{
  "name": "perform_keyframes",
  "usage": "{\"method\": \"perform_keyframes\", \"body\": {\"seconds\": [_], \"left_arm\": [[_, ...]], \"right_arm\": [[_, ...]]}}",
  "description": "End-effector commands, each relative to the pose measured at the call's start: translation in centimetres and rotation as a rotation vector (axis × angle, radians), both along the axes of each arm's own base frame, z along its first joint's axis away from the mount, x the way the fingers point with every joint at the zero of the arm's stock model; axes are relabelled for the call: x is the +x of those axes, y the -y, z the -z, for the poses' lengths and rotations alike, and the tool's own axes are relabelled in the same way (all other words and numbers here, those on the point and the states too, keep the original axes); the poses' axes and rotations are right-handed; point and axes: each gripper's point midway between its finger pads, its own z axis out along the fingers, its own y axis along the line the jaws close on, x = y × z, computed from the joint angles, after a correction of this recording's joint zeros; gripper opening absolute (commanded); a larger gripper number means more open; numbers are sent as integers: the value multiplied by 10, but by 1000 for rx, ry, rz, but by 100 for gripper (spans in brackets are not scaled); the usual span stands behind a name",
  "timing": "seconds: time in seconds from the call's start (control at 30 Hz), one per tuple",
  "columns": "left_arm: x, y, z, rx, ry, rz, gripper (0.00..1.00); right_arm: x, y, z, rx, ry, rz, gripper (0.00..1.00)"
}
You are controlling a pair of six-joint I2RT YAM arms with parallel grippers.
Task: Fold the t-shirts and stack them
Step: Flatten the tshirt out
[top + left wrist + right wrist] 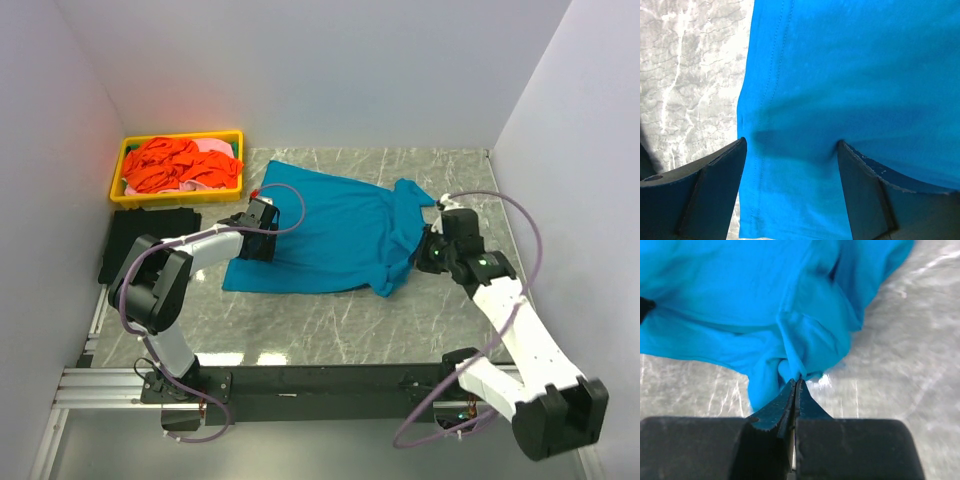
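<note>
Right gripper (796,382) is clenched on a puckered fold of the teal t-shirt (330,232) at its right edge — left gripper (790,145) stands spread, fingertips pressing cloth near the left hem. Mostly flat, the shirt lies centred on the table (330,325) — its right side rumpled.

readable text: none | teal t-shirt (335,235): plain, no print or label seen | yellow tray (119,172): no legible marking
</note>
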Motion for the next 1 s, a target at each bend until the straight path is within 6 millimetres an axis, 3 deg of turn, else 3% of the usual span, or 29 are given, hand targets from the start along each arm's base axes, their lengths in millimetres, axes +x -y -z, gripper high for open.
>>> {"method": "perform_keyframes", "body": {"seconds": [0.0,0.13,0.27,0.4,0.53,0.67,0.77,0.97], "left_arm": [[-3,-14,-1,70,-22,-6,79],[-3,-14,-2,72,-21,-7,79],[-3,-16,-2,79,-22,-9,79],[-3,-16,-3,80,-20,-10,78],[-2,-15,-5,75,-13,-9,78],[-3,-16,-4,80,-17,-9,78],[-2,-16,-5,77,-11,-11,79],[0,-14,-13,58,16,-14,79]], "right_arm": [[-31,22,-21,-71,-39,50,0],[-51,24,-40,-41,-8,63,0],[-66,35,-46,-54,10,123,5],[-78,43,-37,-87,-24,135,33],[-77,41,-24,-89,-38,125,44],[-67,17,-20,-8,10,50,43],[-76,-13,1,10,-44,-66,41],[-84,-42,51,-43,-157,-131,42]]}}
